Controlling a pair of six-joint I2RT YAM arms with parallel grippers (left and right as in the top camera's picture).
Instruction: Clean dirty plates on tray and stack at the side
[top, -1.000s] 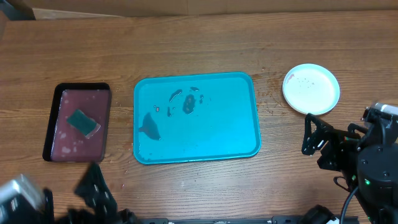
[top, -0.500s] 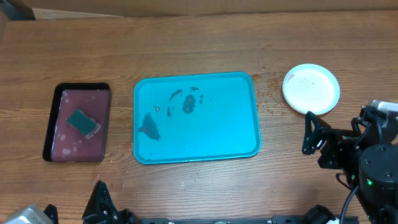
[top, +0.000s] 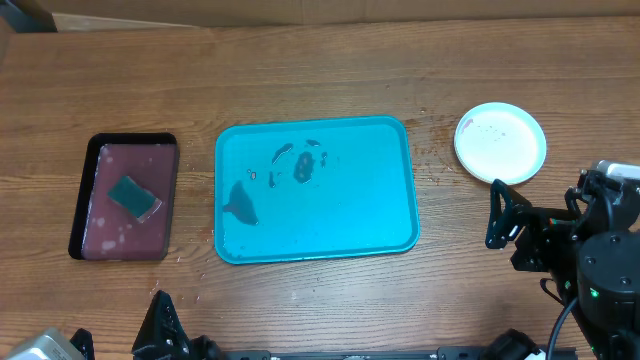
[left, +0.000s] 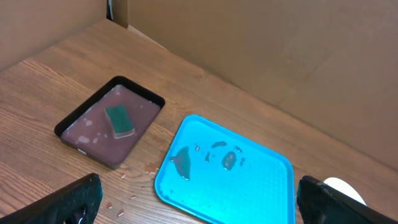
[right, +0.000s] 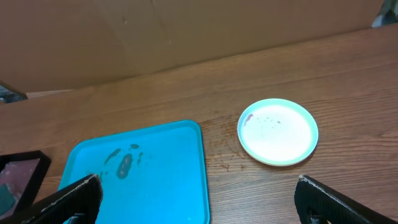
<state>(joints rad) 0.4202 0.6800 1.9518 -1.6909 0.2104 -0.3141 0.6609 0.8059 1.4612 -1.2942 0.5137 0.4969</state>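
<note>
Bearing reddish specks, the white plate (top: 500, 143) lies apart from the tray (top: 350, 215).

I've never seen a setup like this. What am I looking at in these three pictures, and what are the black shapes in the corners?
This is a robot with two arms, each ending in a two-fingered pincer. One picture comes from a camera fixed above the wooden table. The other two come from small cameras on the wrists, so the black shapes in their bottom corners are each pincer's own fingers. The left pincer and right pincer are both open and hold nothing. On the table lie a turquoise tray with dark wet smears but no plates on it, a maroon tray holding a green sponge, and, off to the right, a white plate with a few reddish specks. A pale green edge shows under it, perhaps another plate.
</note>
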